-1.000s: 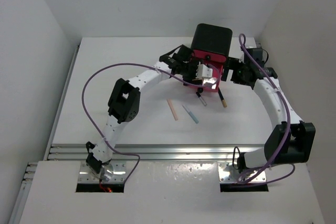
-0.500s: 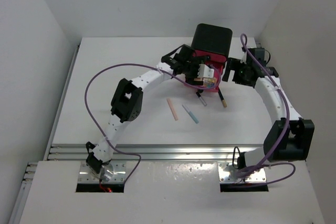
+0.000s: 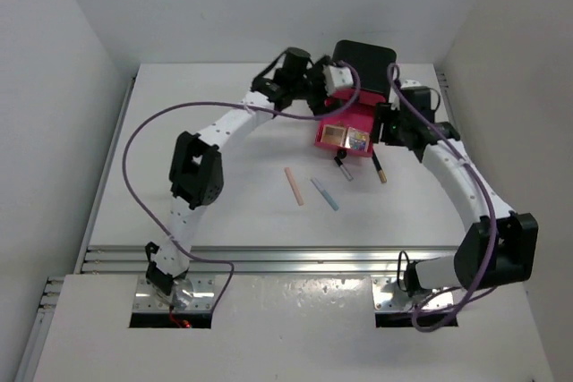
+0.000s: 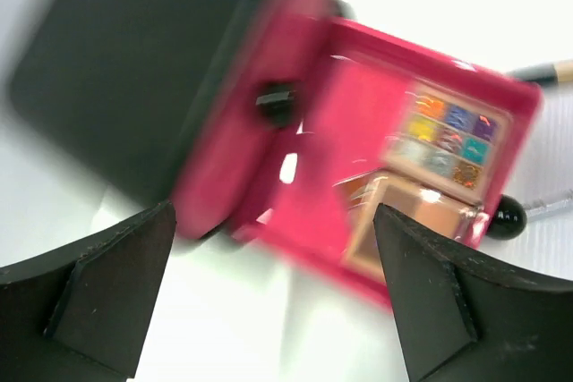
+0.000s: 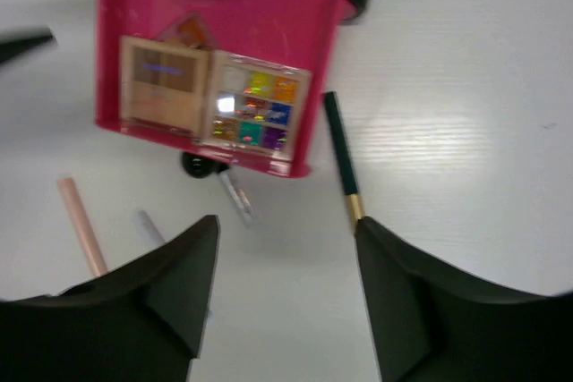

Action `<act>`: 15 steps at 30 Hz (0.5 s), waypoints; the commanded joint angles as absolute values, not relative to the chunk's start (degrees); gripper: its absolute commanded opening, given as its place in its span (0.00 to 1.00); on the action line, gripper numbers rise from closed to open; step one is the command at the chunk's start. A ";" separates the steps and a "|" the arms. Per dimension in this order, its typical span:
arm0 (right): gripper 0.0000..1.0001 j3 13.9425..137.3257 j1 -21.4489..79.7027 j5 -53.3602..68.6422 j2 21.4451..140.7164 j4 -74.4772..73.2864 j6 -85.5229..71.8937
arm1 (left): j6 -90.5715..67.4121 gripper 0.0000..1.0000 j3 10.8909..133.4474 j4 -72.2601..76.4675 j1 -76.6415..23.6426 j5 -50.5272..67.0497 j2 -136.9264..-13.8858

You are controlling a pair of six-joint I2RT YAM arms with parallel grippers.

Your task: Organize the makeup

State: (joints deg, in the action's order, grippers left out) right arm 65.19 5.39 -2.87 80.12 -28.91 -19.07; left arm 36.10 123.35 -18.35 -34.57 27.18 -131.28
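A pink drawer stands pulled out of the black box. In it lie a brown eyeshadow palette and a many-coloured palette, with an orange item partly under them. On the table in front lie a pink stick, a blue stick, a silvery mascara with a black cap and a black pencil with a gold band. My left gripper is open and empty beside the box's left front. My right gripper is open and empty over the table right of the drawer.
White walls close in the table at the back, left and right. A metal rail runs along the near edge. Purple cables loop off both arms.
My left gripper has drawn back from over the drawer, up and to the back, uncovering the palettes. My right gripper has shifted a little left toward the drawer.
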 commanded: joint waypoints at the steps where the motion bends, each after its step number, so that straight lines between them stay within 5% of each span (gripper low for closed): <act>1: 0.60 60.22 13.59 -9.56 77.09 -19.54 -22.38 | 18.42 0.99 120.78 -12.92 -28.40 28.21 -119.81; 4: 0.38 53.80 17.03 -12.03 76.82 -11.21 -27.65 | 10.93 0.99 110.68 -13.62 -22.87 26.64 -112.26; 8: 0.21 50.27 21.87 -15.63 80.49 -5.54 -29.18 | 9.40 0.99 96.62 -14.41 -17.15 23.91 -102.41; 10: 0.27 51.32 24.15 -20.46 82.26 -5.36 -29.18 | 10.19 0.99 88.79 -14.41 -14.69 23.91 -98.81; 12: 0.51 52.29 25.92 -21.53 85.51 -3.78 -30.14 | 10.72 0.99 82.83 -14.41 -12.49 24.52 -94.93; 15: 0.64 53.69 27.68 -23.99 88.50 -2.90 -32.25 | 10.72 0.99 78.94 -14.41 -9.24 26.62 -92.91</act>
